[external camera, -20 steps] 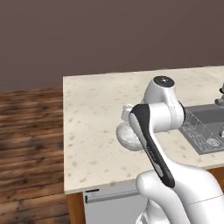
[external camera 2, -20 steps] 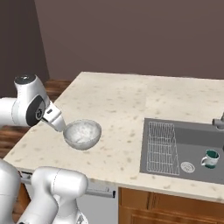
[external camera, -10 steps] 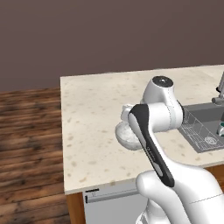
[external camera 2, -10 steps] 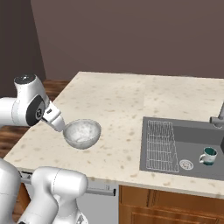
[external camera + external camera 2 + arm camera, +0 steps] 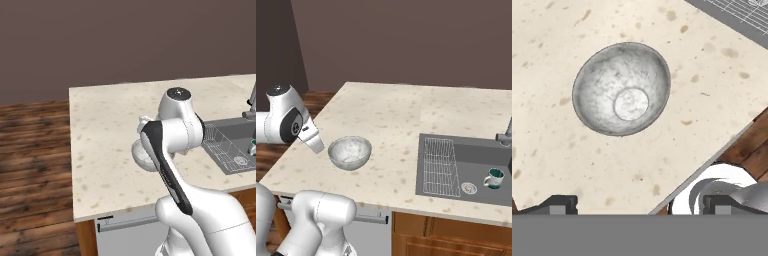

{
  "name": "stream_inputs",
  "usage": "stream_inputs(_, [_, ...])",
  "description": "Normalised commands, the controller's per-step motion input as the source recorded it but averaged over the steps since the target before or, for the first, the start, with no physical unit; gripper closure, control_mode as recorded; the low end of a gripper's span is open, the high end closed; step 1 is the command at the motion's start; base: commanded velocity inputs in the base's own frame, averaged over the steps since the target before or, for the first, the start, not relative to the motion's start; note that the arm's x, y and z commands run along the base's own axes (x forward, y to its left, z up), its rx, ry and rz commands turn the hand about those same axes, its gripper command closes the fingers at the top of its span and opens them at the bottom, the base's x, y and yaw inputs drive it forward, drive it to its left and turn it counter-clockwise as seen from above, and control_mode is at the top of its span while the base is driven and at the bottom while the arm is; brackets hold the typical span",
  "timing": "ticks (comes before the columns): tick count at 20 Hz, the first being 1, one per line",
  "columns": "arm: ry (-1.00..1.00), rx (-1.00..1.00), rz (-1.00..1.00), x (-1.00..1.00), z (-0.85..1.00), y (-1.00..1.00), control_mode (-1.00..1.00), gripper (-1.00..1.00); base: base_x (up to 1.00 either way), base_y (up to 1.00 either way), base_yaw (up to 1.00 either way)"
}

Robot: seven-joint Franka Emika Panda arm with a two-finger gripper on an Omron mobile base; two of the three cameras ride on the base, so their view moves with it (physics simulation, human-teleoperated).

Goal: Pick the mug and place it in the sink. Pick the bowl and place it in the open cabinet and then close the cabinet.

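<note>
Nearest to me, at the counter's front edge, the white arm folds back over its own base, and the gripper hangs above the stone top with its jaws spread wide and nothing between them. From the hand's own view the two dark fingertips stand far apart at six o'clock, and the bowl lies just beyond them toward twelve o'clock, upright, mouth up, alone on the speckled counter.

From the right base view the bowl sits close to the front edge, with the hand at its nine o'clock, near but apart from the rim. From the left base view the arm hides most of the bowl.

Farther back, toward three o'clock, the sink is sunk into the counter. The mug already stands in it, beside the drain, so I judge the first half of the task done and the bowl the job in hand.

To do it well, I would bring the hand forward until one finger goes inside the rim and the other outside, then come down on the wall and close there; the bowl looks too broad to span whole. A steep curved wall may slip, so a deep bite and a level lift seem wise. The cabinet I cannot see from here.
</note>
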Motion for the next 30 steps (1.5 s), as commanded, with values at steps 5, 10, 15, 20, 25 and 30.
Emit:
stream_inputs(5, [0.01,0.12,-0.27,0.00,-0.03,-0.25,-1.00,-1.00,0.00,0.00,0.00])
stream_inputs(10, [0.00,0.28,-0.15,0.00,-0.16,-0.47,-1.00,-1.00,0.00,0.00,0.00])
stream_inputs(15, [0.00,0.10,-0.02,0.00,-0.17,-0.30,-1.00,-1.00,0.00,0.00,0.00])
stream_inputs(20, [0.00,0.00,0.00,0.00,-0.25,-0.05,-1.00,-1.00,0.00,0.00,0.00])
stream_inputs(25, [0.01,0.00,-0.02,0.00,-0.28,-0.07,-1.00,-1.00,0.00,0.00,0.00])
stream_inputs(30, [0.03,0.00,-0.09,0.04,-0.30,-0.04,-1.00,-1.00,0.00,0.00,0.00])
